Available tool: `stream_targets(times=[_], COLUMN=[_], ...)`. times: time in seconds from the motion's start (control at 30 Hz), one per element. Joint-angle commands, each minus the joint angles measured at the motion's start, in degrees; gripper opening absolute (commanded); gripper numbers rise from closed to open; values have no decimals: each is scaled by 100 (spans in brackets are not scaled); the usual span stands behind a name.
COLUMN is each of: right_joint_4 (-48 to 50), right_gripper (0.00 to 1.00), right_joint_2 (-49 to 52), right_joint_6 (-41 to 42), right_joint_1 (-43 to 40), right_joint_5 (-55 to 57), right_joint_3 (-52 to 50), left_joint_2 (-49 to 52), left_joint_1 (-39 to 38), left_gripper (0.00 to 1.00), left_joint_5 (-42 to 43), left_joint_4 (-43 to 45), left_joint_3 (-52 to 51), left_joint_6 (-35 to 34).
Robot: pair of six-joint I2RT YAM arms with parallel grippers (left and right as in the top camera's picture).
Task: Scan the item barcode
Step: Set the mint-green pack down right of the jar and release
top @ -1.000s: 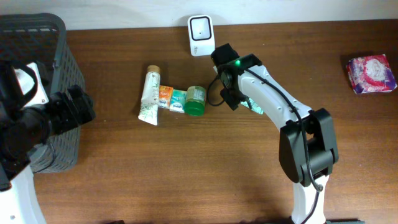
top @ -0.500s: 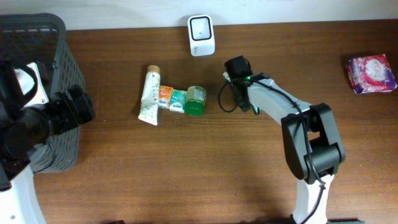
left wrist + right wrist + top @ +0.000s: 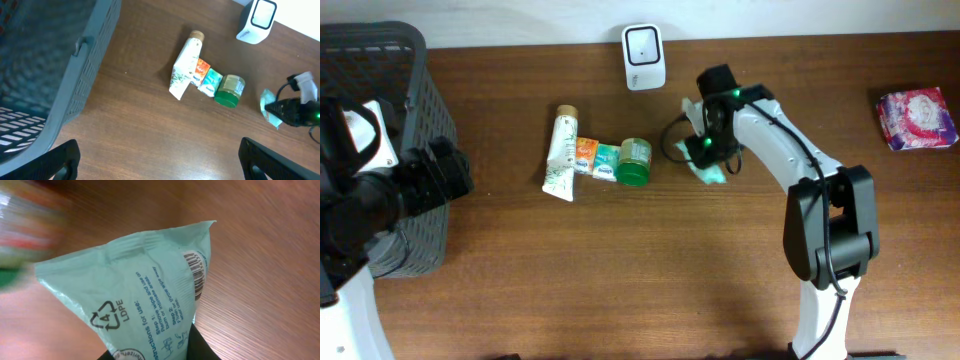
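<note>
Right wrist view showed the pouch (image 3: 145,295) clamped in my right gripper (image 3: 708,152), held low to the right of the green jar, barcode (image 3: 195,275) exposed, probably for presenting. My left gripper (image 3: 160,165) hung wide apart, idle.

Left arm (image 3: 360,210) sits at the left table edge, wrist aimed across the table. Left gripper (image 3: 165,165) has its jaws spread wide. Right arm (image 3: 785,140) reaches toward table centre, wrist bent down. Right gripper (image 3: 705,158) is pinched on a green packet (image 3: 145,300).
</note>
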Motion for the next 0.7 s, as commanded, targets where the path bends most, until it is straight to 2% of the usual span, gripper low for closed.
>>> stream_targets(times=[0.0,0.07,0.27,0.37,0.4,0.43,0.53,0.67], right_joint_4=[-31,66,511,817,833,828,717,-66], right_gripper=[20,20,21,27,36,40,40,44], right_joint_2=[33,76,216,216,216,216,210,146], right_joint_6=[90,90,737,817,890,992,1438,1390], right_joint_1=[0,-7,-374,-741,-876,-1019,-1434,-1683], right_joint_5=[-2439,-3038,-3335,-3849,-3825,-3724,-2750,-1893], right_joint_3=[216,-33,-909,-1357,-1440,-1482,-1401,-658], left_joint_2=[-9,-9,-9,-9,-9,-9,-9,-9], left_joint_1=[28,28,28,28,28,28,28,28], left_gripper=[99,99,99,99,99,99,99,99], left_joint_5=[0,0,0,0,0,0,0,0], left_joint_4=[-9,-9,-9,-9,-9,-9,-9,-9], left_joint_3=[-13,-13,-13,-13,-13,-13,-13,-13], left_joint_6=[-52,-52,-55,-55,-55,-55,-55,-52])
